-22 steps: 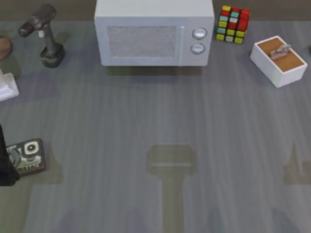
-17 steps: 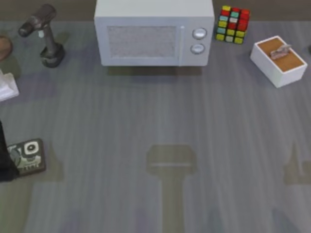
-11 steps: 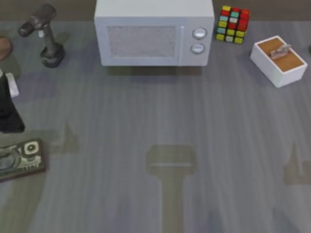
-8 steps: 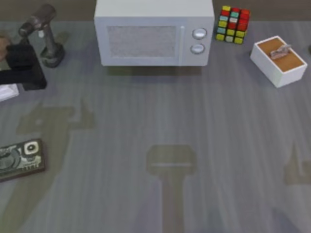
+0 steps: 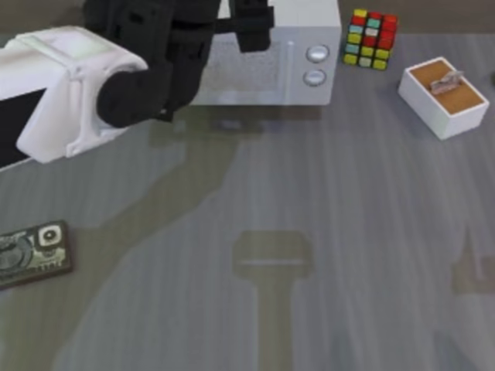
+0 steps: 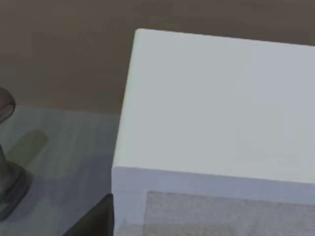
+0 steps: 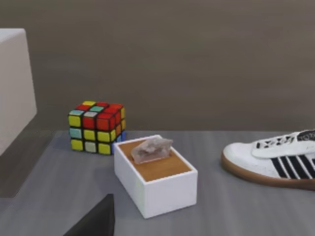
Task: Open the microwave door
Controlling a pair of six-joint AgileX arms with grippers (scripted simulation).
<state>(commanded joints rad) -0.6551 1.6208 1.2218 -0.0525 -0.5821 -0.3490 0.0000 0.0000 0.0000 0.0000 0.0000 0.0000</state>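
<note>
Top view: left arm reaches in from the table's left edge, white boxy link then black wrist. The left gripper [image 5: 246,19] sits over the microwave [image 5: 309,23] at the table's far centre, covering the left part of the microwave door [image 5: 244,73]. Can't tell whether its fingers are apart or together. The door's grey speckled mesh window lies flush with the white front, closed. Two round silver knobs [image 5: 315,65] on the narrow panel to its right. Multicolour puzzle cube [image 5: 370,39] just right of the microwave; white box with wooden top [image 5: 443,97] further right. Flat dark gadget [image 5: 35,254] at the left edge.

Left wrist view: smooth white microwave top, upper edge of the mesh window, dark drill base [image 6: 10,187] beside it.

Right wrist view: cube, box, white striped sneaker [image 7: 275,160]. Right arm parked; its fingers' state can't be told.
</note>
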